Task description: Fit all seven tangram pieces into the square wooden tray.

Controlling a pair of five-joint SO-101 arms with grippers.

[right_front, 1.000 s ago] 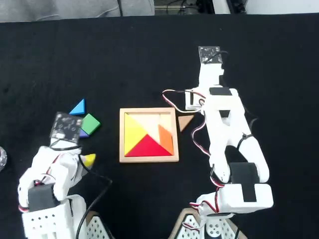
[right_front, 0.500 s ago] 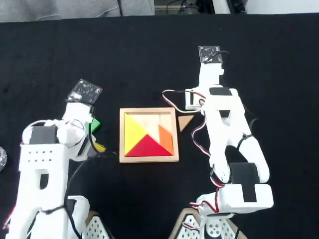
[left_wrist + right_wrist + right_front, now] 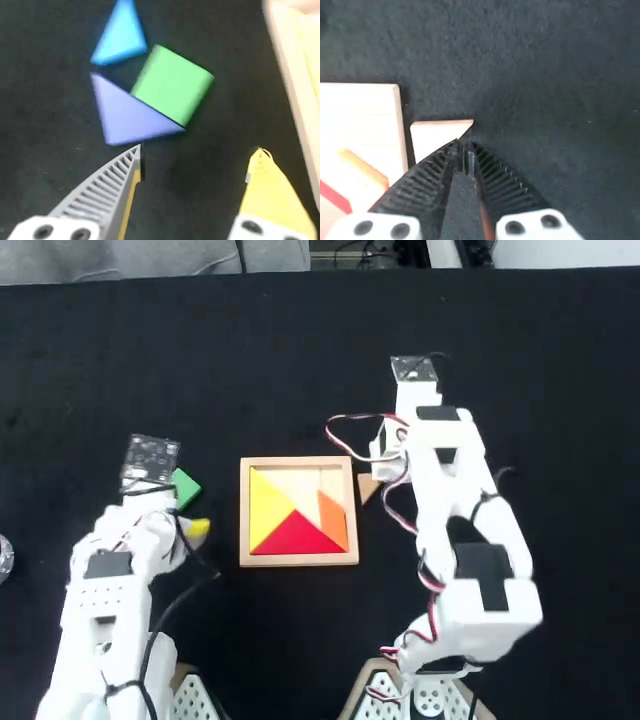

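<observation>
A: Left wrist view: why's the left gripper (image 3: pixel 199 152) spread?
B: Probably to straddle the purple triangle (image 3: pixel 125 120) just ahead. Meanwhile the right gripper (image 3: pixel 465 147) is pinched empty at the plain wooden triangle (image 3: pixel 435 135) beside the tray (image 3: pixel 298 562).

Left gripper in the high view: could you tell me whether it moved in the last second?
Yes: the left gripper moved closer to the wooden tray and green square.

Left arm (image 3: pixel 110 580) sits around 8 o'clock in the high view and leans up toward 12, left gripper (image 3: pixel 197 150) spread wide. Right arm (image 3: pixel 455 500) stretches from 5 o'clock toward 12, right gripper (image 3: pixel 465 146) pinched closed.
</observation>
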